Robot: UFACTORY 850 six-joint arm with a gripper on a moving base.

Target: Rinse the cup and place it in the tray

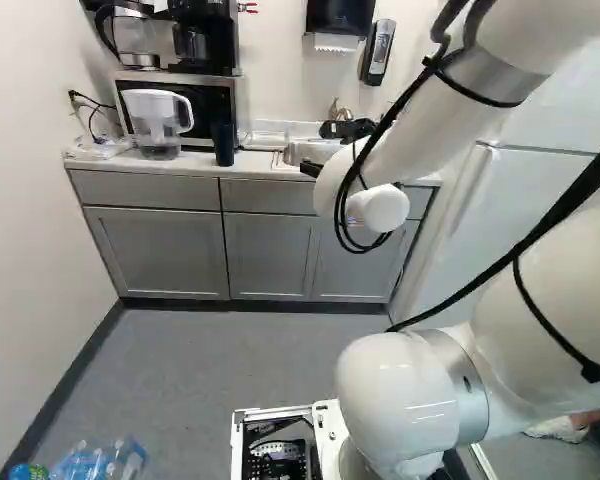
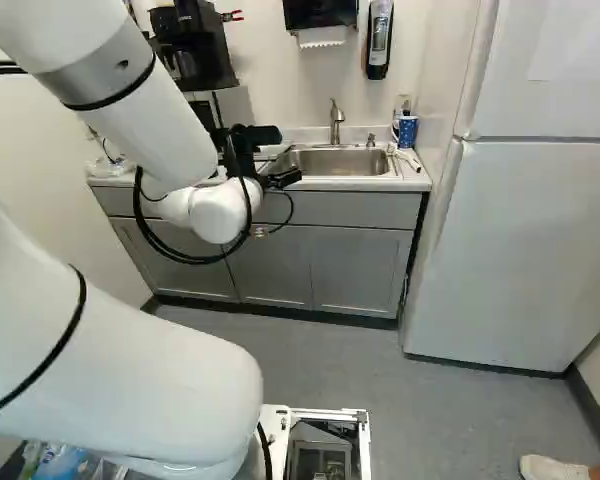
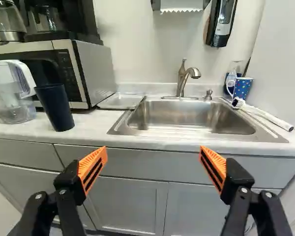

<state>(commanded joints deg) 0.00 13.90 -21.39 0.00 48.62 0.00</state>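
Note:
The gripper (image 2: 283,157) is held out at the counter front by the sink. In the wrist view the gripper (image 3: 153,151) stands open, its orange-padded fingers wide apart with nothing between them. A dark blue cup (image 3: 55,107) (image 1: 223,143) stands upright on the counter, ahead of the gripper and off to one side, not touched. A clear shallow tray (image 3: 119,101) lies between the microwave and the sink (image 3: 187,118). The curved metal faucet (image 3: 186,81) rises behind the basin.
A water pitcher (image 3: 12,91) stands beside the dark cup, before the microwave (image 3: 96,69). Across the sink are a dotted blue cup (image 3: 242,88), a clear bottle and a white brush (image 3: 265,115). A fridge (image 2: 530,250) flanks the counter; bottles (image 1: 100,460) lie on the floor.

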